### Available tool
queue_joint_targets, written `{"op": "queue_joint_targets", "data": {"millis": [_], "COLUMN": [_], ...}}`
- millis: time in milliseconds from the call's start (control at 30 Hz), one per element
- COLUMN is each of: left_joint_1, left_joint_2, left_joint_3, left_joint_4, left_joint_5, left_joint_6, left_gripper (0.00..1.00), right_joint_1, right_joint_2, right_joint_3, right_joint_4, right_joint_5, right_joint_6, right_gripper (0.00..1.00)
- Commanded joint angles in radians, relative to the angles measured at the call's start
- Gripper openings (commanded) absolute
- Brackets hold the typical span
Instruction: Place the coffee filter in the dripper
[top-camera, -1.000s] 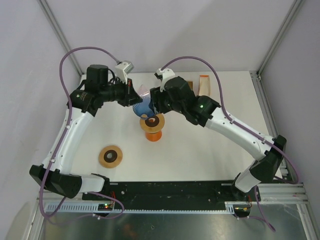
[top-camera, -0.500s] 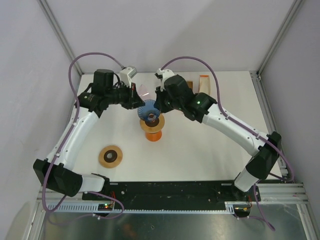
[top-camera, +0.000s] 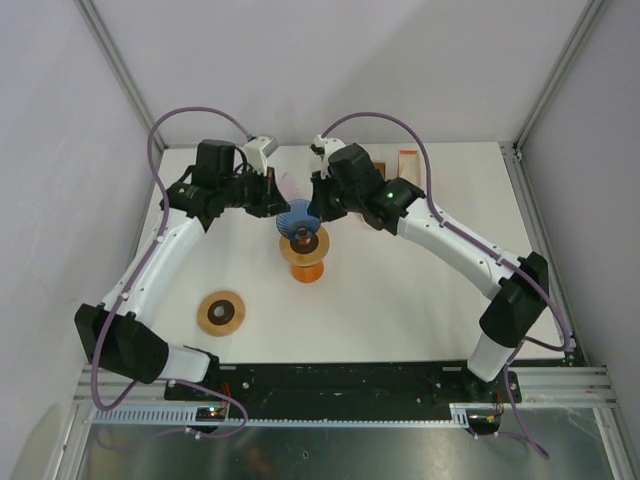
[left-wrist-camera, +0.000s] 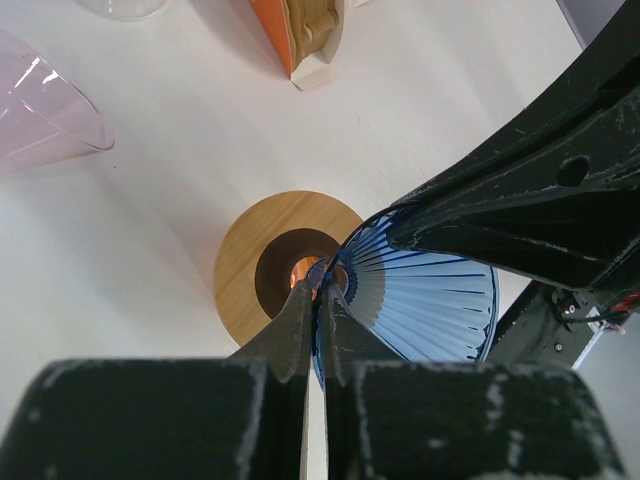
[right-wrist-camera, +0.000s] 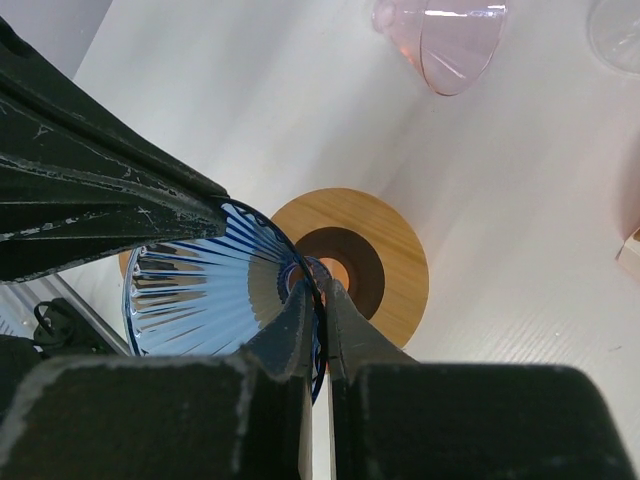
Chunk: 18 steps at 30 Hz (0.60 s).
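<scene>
Over the far middle of the worktop (top-camera: 400, 300), a blue ribbed cone (top-camera: 297, 214) of see-through plastic is held in the air between the two arms. It is tipped so that its wide mouth faces up and away and its narrow end points down at the dark hole of a wooden ring (top-camera: 305, 246). Whether that tip touches the ring cannot be told. The left end effector (left-wrist-camera: 318, 300) is closed on the cone's wall from the left, its two fingers pinched together with the blue rim between them. The right end effector (right-wrist-camera: 318, 298) is closed the same way on the opposite side of the rim, so both grip the one cone. The ring sits on top of an orange stand (top-camera: 309, 271) that rises from the worktop just nearer than the cone. Just beyond the cone, a pink see-through cone (right-wrist-camera: 446, 35) lies on its side, with a clear glass piece (right-wrist-camera: 618, 28) farther off, cut by the edge of the view. At the far right stands an orange and pale cardboard box (left-wrist-camera: 312, 38). A second wooden ring (top-camera: 221, 312) lies flat on the near left of the worktop, well apart from the rest. Purple cables (top-camera: 190, 112) loop above both arms.
</scene>
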Motion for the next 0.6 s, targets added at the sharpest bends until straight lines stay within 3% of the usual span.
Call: {"op": "queue_joint_targets", "data": {"millis": [0,567], "left_joint_1": [-0.011,-0.011], "left_joint_2": [0.02,0.049], "left_joint_3": [0.004,-0.018], "left_joint_4": [0.053,0.051], "left_joint_5": [0.018,0.022], "left_joint_6": [-0.028,-0.031], "left_gripper": [0.0,0.0], "right_joint_1": [-0.02,-0.039], "right_joint_2": [0.047,0.112], "right_joint_3": [0.051,0.085], "right_joint_4": [0.005,-0.046], "right_joint_5": [-0.014,-0.061], "right_joint_6": [0.012,0.003], "right_gripper": [0.0,0.0]}}
